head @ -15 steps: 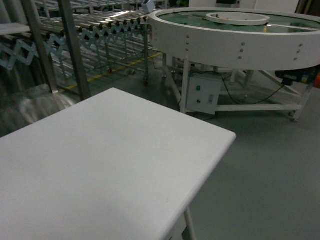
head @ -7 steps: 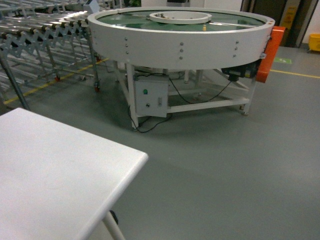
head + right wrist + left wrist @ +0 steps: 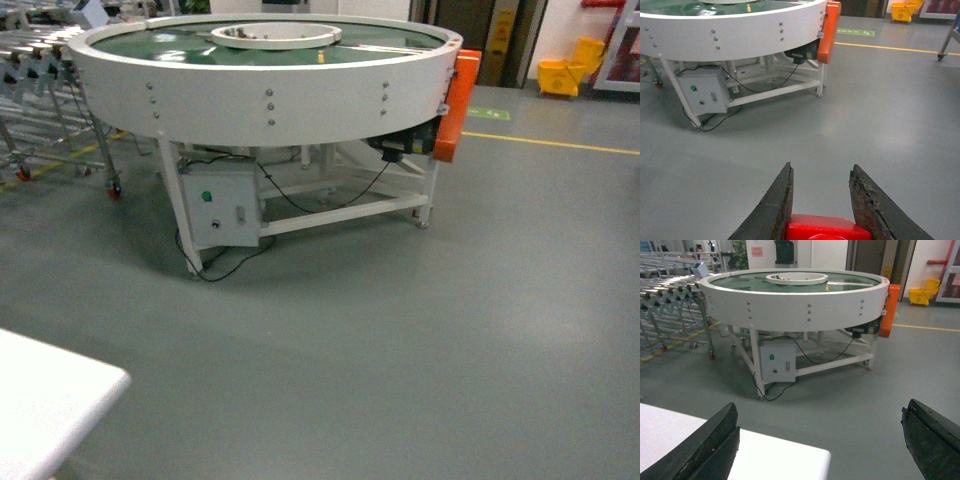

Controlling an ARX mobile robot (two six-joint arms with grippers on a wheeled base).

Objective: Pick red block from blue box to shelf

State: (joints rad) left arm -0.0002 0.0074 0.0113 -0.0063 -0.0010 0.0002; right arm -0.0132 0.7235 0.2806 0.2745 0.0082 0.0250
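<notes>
The red block (image 3: 821, 227) shows at the bottom of the right wrist view, clamped between the two dark fingers of my right gripper (image 3: 821, 172), which is shut on it above the grey floor. My left gripper (image 3: 820, 415) stands wide open in the left wrist view, nothing between its fingers (image 3: 715, 440), over the corner of a white table (image 3: 785, 460). Only the edge of a shelf, with a bit of blue, shows at the upper right of the right wrist view. Neither gripper shows in the head view.
A large round white conveyor table (image 3: 270, 75) with a grey control box (image 3: 222, 205) and an orange guard (image 3: 460, 100) stands ahead. Roller conveyors (image 3: 40, 60) sit at the far left. A yellow mop bucket (image 3: 565, 75) is at the far right. The white table's corner (image 3: 50, 400) shows lower left.
The head view has swung right: the white table slid out toward the lower left, the metal posts left the view, and the round conveyor moved left and more to the centre.
</notes>
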